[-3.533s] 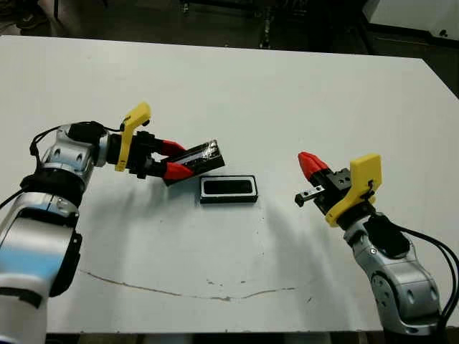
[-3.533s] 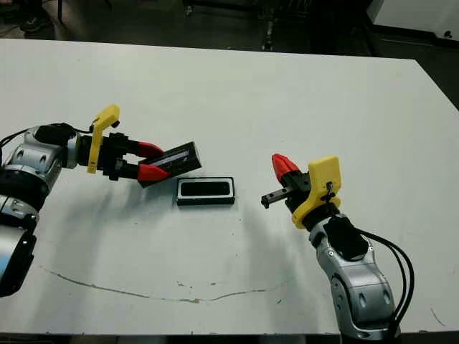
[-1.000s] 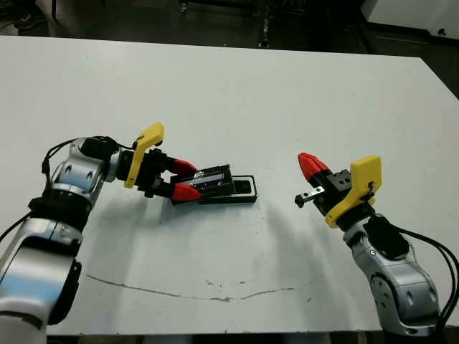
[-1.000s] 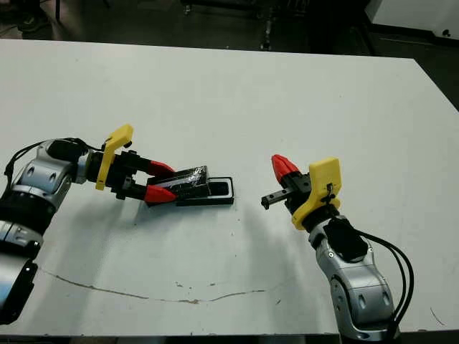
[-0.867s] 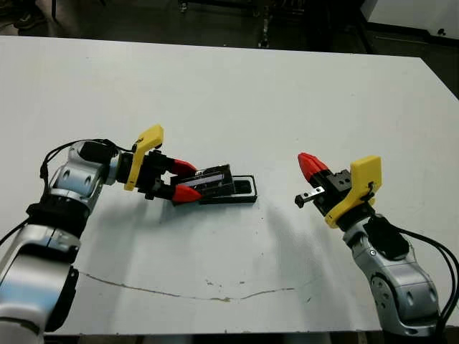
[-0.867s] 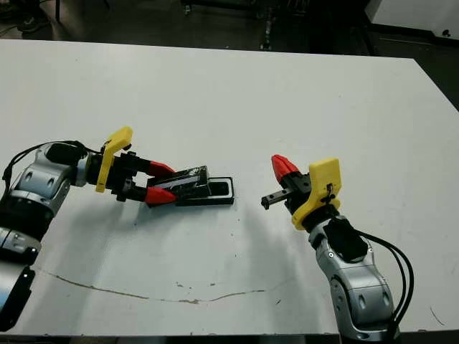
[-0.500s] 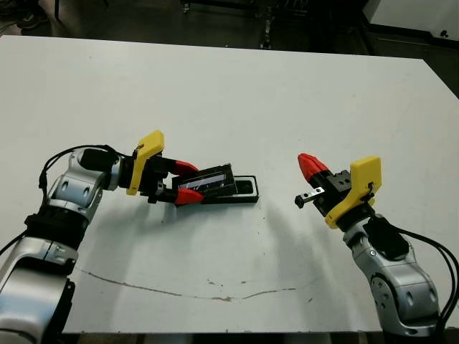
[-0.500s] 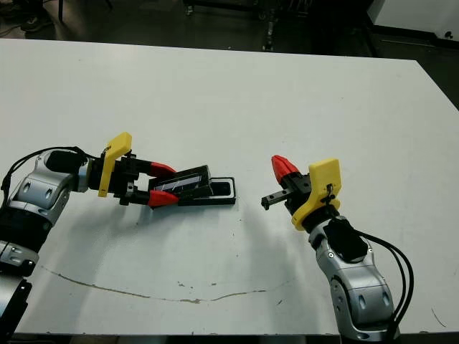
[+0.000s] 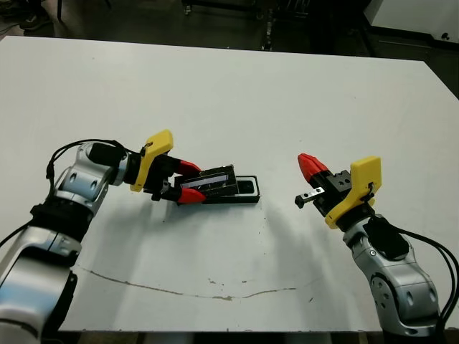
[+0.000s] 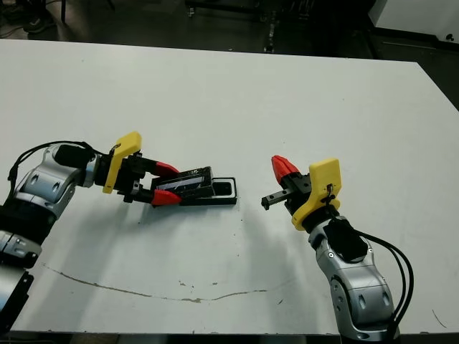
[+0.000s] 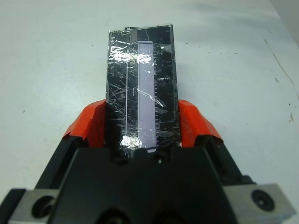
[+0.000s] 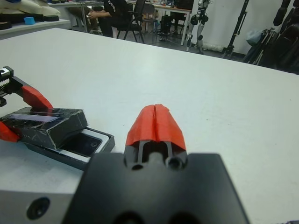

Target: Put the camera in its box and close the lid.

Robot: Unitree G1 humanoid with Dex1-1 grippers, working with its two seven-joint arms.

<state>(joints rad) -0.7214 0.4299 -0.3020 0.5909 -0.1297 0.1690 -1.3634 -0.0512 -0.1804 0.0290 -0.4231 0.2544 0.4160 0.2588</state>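
left gripper (image 9: 188, 185), clamped on the lid (image 9: 209, 183), has slid it further over the box (image 9: 242, 192); camera probably inside; right gripper (image 9: 307, 166) pinched empty.

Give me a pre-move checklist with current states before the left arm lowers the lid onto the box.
1. Left gripper clamped on the lid: ok.
2. Lid over the box: not ok, covers only its left part, right end still open.
3. Lid level: not ok, tilted.
4. Camera inside the box: ok, dark item lies in the white-lined tray.
5. Right gripper clear of the box: ok, shut, off to the right.
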